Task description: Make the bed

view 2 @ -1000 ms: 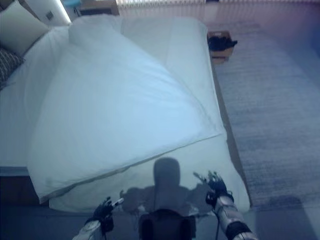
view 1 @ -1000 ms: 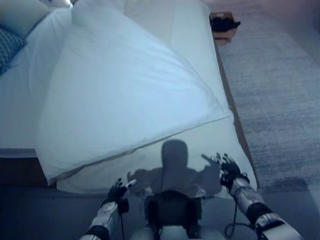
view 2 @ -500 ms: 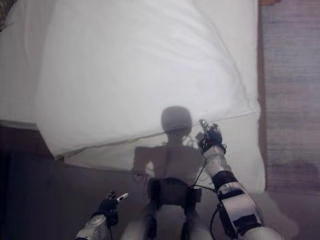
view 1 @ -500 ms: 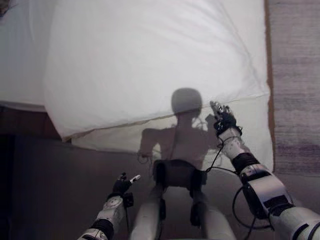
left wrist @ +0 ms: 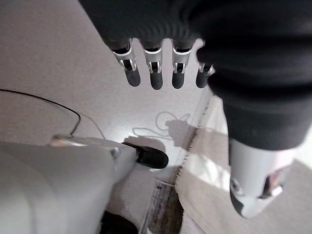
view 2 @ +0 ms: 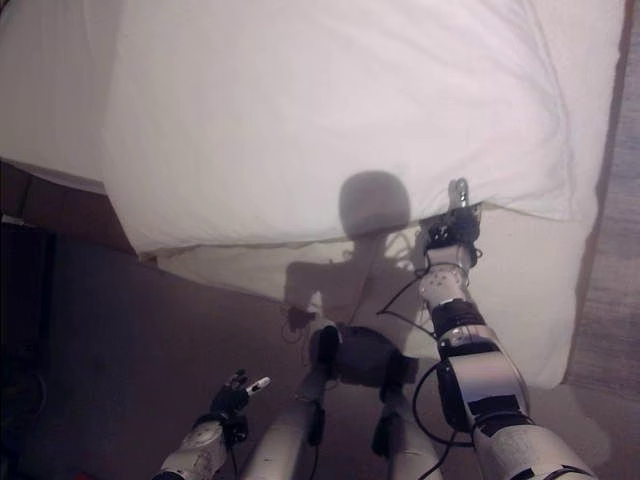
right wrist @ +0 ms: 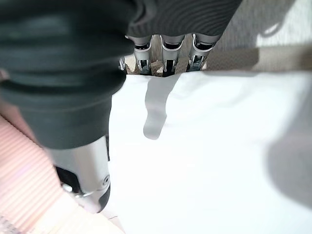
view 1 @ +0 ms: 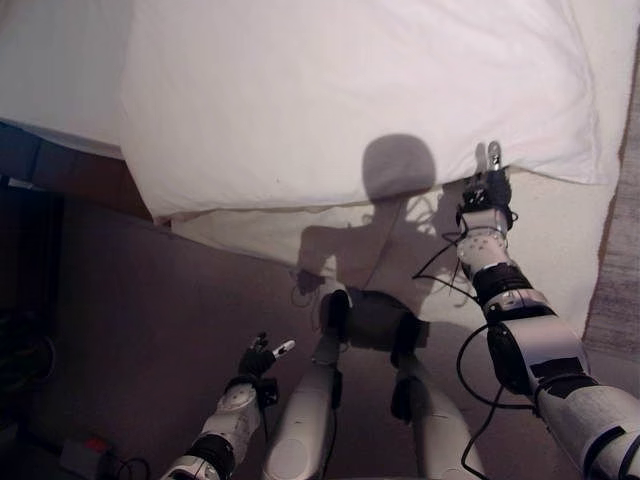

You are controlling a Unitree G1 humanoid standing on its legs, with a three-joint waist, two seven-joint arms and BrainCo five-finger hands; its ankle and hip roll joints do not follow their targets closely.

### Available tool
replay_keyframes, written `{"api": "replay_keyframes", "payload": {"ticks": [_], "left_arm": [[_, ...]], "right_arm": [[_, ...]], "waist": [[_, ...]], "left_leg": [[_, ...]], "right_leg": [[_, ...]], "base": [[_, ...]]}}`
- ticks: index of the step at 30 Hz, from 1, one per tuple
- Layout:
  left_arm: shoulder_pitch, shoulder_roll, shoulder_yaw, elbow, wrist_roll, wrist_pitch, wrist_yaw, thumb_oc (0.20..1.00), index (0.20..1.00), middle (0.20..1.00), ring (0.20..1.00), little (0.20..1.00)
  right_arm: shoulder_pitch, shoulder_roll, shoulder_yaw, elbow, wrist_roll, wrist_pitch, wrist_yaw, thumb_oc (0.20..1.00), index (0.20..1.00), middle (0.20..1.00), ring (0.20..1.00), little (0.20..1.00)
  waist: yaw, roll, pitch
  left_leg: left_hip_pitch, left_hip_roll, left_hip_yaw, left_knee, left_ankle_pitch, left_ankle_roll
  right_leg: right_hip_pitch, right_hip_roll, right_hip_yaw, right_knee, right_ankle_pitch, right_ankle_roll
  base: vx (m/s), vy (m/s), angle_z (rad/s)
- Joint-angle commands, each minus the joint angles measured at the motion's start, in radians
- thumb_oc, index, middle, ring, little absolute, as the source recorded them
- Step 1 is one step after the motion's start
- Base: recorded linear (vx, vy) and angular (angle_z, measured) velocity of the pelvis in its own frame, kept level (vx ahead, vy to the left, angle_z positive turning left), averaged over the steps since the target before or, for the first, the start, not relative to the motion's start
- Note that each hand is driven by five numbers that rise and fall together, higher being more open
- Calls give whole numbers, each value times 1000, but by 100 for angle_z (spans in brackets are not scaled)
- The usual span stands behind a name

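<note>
Your right hand (view 1: 487, 186) reaches the near edge of the white duvet (view 1: 350, 90) at the foot of the bed (view 1: 560, 250), its fingers tucked under the hem, so you cannot tell whether they grip the cloth. Your left hand (view 1: 262, 356) hangs low over the floor (view 1: 140, 320), well apart from the bedding, fingers loosely spread and holding nothing. The duvet lies skewed across the mattress, one corner overhanging the foot at your left while bare sheet shows at your right. The job looks barely under way: the cover is yet to be pulled square and smoothed flat.
</note>
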Motion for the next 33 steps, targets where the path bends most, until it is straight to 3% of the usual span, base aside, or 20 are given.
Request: {"api": "replay_keyframes", "payload": {"ticks": [1,9,10,11,12,18,23,27,33], "left_arm": [[-18,-2,-32,13,-19,-8,5,1000,1000,1000,1000,1000],[-21,12,-78,-69,-37,-18,0,1000,1000,1000,1000,1000],[-21,15,-91,-90,-38,-18,-5,1000,1000,1000,1000,1000],[-19,16,-102,-114,-41,-21,-12,1000,1000,1000,1000,1000],[-18,23,-119,-147,-43,-22,-22,1000,1000,1000,1000,1000],[0,56,-222,-358,-113,-13,-119,1000,1000,1000,1000,1000],[-7,91,-312,-562,-245,21,-192,1000,1000,1000,1000,1000],[-53,103,-378,-712,-397,37,-217,1000,1000,1000,1000,1000],[-192,80,-442,-781,-575,31,-206,1000,1000,1000,1000,1000]], "right_arm": [[-96,-69,38,-51,-18,-51,1,1000,1000,1000,1000,1000],[-241,-177,74,145,-84,42,-64,1000,1000,1000,1000,1000],[-261,-194,81,166,-94,54,-75,561,561,561,561,561],[-274,-204,83,176,-100,64,-77,457,457,457,457,457],[-292,-224,92,195,-111,67,-83,200,200,200,200,200],[-338,-267,123,200,-132,81,-86,200,200,200,200,200],[-359,-241,165,155,-169,84,-106,200,200,200,200,200],[-349,-207,209,53,-218,85,-115,200,200,200,200,200],[-319,-178,273,-66,-287,86,-121,200,200,200,200,200]], "waist": [[12,-18,13],[35,-3,25],[39,-1,26],[41,2,28],[43,7,30],[43,25,35],[22,24,38],[-11,6,40],[-67,-32,39]], "left_leg": [[51,-44,11,-1,-69,-18],[18,-46,-17,1,-57,-19],[14,-46,-22,2,-56,-19],[11,-48,-25,2,-55,-19],[8,-49,-28,3,-53,-18],[5,-61,-34,5,-52,-17],[26,-66,-16,8,-60,-17],[50,-70,3,15,-71,-16],[83,-72,38,35,-92,-11]], "right_leg": [[-20,-64,34,85,-54,88],[-60,-74,22,120,-65,82],[-61,-76,20,121,-67,82],[-63,-78,18,122,-68,82],[-65,-81,15,125,-67,83],[-63,-86,17,117,-64,85],[-41,-84,34,98,-53,87],[-15,-80,52,86,-42,88],[13,-77,91,72,-23,94]], "base": [[-3,-10,8],[-1,-23,12],[-3,-22,22],[-4,-16,22],[-1,-6,14],[-1,12,8],[-13,43,2],[-19,57,1],[-35,66,-8]]}}
